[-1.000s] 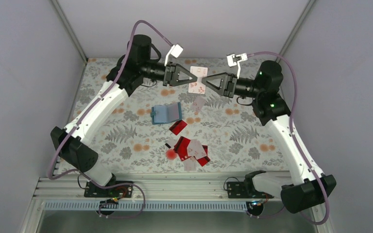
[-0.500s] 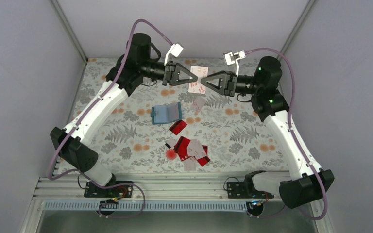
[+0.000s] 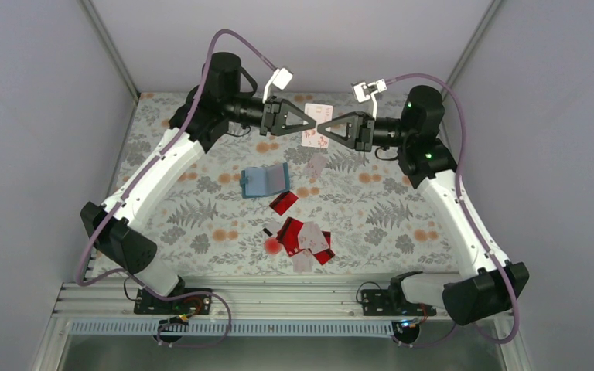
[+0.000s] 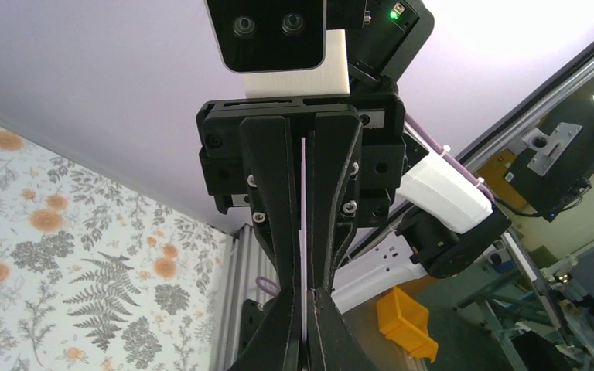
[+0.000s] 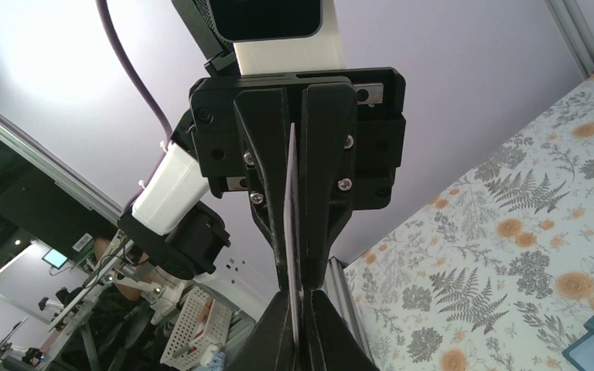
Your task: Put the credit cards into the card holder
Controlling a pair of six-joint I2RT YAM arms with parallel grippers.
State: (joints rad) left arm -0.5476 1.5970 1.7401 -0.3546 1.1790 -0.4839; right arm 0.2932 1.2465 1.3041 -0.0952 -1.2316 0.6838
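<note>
We find the overhead view evenly and softly lit from above: the worktop (image 3: 201, 224) is bright, and the raised credit card (image 3: 315, 139) throws only a pale, blurred shadow. In the wrist views a washed-out glare blooms on the wall (image 4: 85, 62), and the left hand (image 4: 304, 309) and right hand (image 5: 298, 309) read as near-black, with little surface detail.
</note>
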